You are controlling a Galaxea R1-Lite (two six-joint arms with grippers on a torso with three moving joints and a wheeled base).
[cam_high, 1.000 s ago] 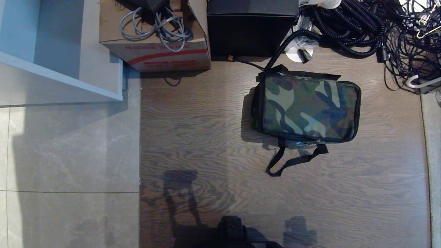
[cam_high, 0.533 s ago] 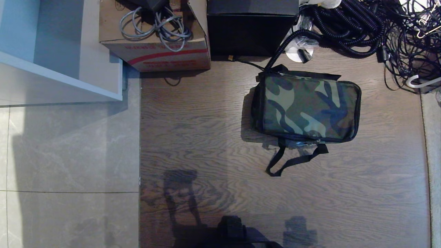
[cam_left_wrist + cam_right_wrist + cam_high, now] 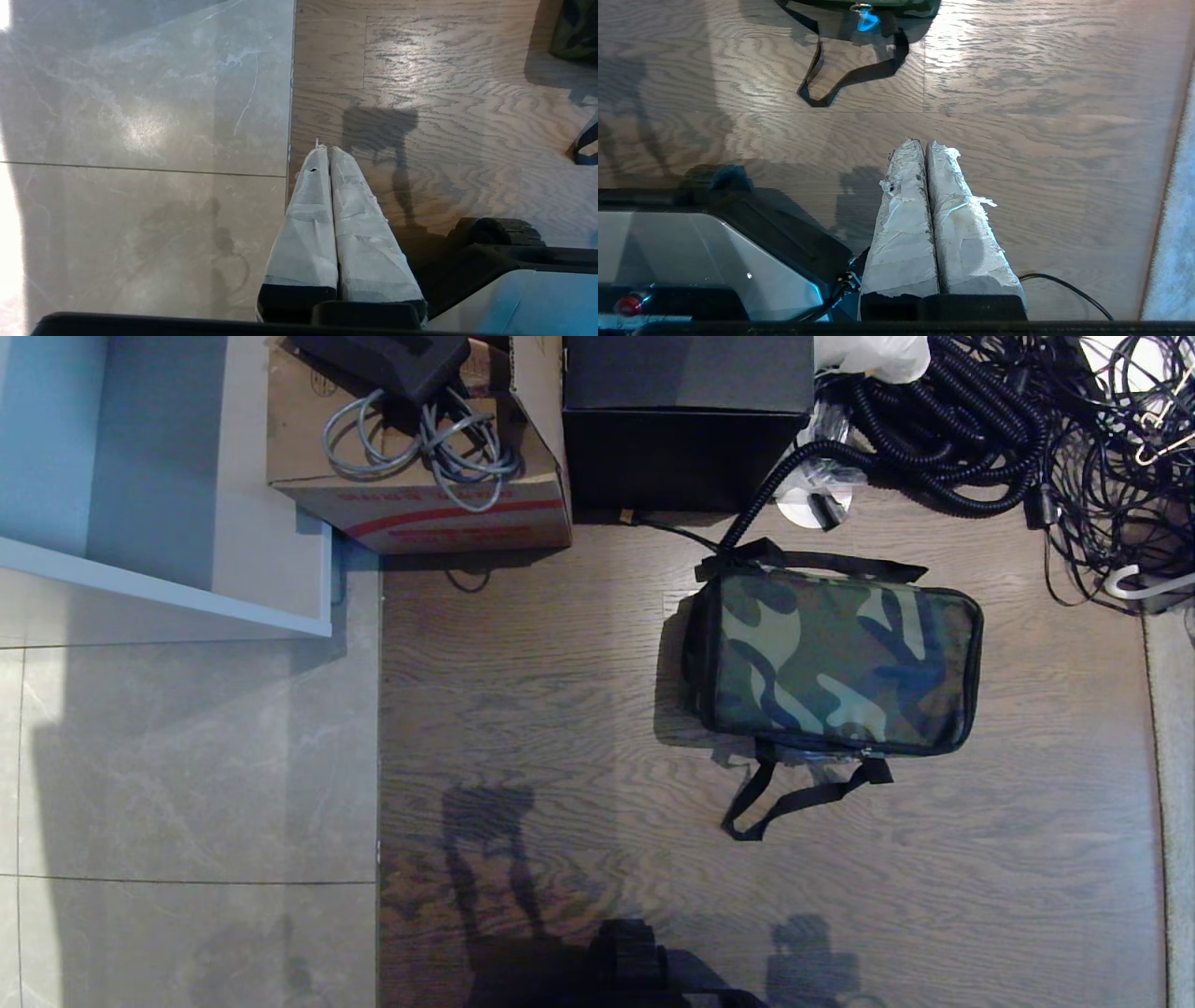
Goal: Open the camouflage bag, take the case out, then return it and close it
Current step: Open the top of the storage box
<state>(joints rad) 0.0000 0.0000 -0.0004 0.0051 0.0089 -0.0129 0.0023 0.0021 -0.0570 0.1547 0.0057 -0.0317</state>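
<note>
- My left tool (image 3: 329,154) hangs parked over the seam between grey tile and wood floor (image 3: 560,728), its taped fingers pressed together, holding nothing.
- My right tool (image 3: 924,145) hangs parked over the wood floor, also pinched together and empty, with the bag's black strap (image 3: 840,77) lying ahead of it.
- The camouflage bag (image 3: 836,658) lies flat and zipped on the floor, ahead and to my right, just in front of a black box (image 3: 686,420) and tangled cables (image 3: 980,420).
- The whole head view has slid slightly downward since a moment ago: the camera moved, not the bag.
- I judge the approach is underway; opening has not begun, and the case is not visible.
</note>
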